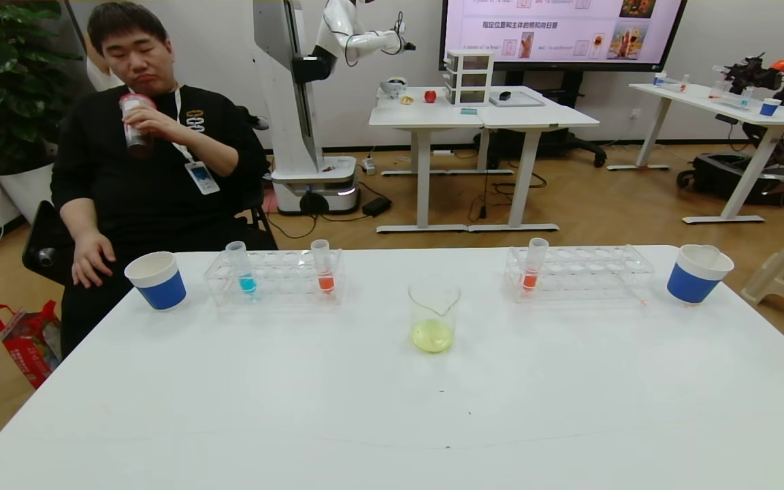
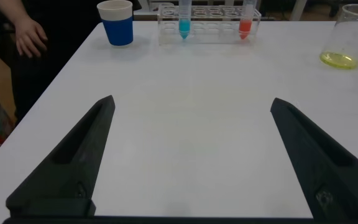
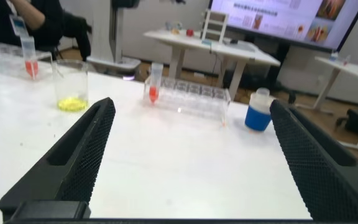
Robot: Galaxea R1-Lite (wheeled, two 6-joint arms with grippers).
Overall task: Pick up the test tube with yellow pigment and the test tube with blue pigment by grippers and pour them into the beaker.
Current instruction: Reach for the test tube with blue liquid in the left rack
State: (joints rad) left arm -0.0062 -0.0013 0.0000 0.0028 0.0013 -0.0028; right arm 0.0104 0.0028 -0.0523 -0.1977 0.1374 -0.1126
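Neither arm shows in the head view; each appears only in its own wrist view, held low over the near part of the white worktop (image 1: 392, 408) and pointing toward its far edge. The left claw (image 2: 191, 155) stands wide, its two black fingers (image 2: 79, 155) spread far apart with bare worktop between them, holding nothing. The right claw (image 3: 188, 155) is just as wide and just as empty.

Counted across the worktop: three tubes, two clear racks, two blue paper cups, one beaker. The left rack (image 1: 275, 275) sits along the far edge toward the left corner, and the test tube with blue pigment (image 1: 241, 267) stands upright in its left end, turquoise liquid in the bottom. An orange tube (image 1: 322, 265) stands at the same rack's right end. The right rack (image 1: 579, 271) lies along the far edge toward the right corner and carries one more orange tube (image 1: 535, 263) at its left end. One blue cup (image 1: 156, 280) stands just left of the left rack, the other blue cup (image 1: 697, 273) just right of the right rack.

The beaker (image 1: 433, 316) stands between the racks, a little nearer the front edge, with yellow-green liquid pooled in its bottom (no separate tube of yellow liquid can be made out).

The blue tube is well ahead of the left claw, up by the far edge and slightly to the claw's left side; the beaker lies ahead and off to its right. From the right claw, the beaker is ahead and to its left.
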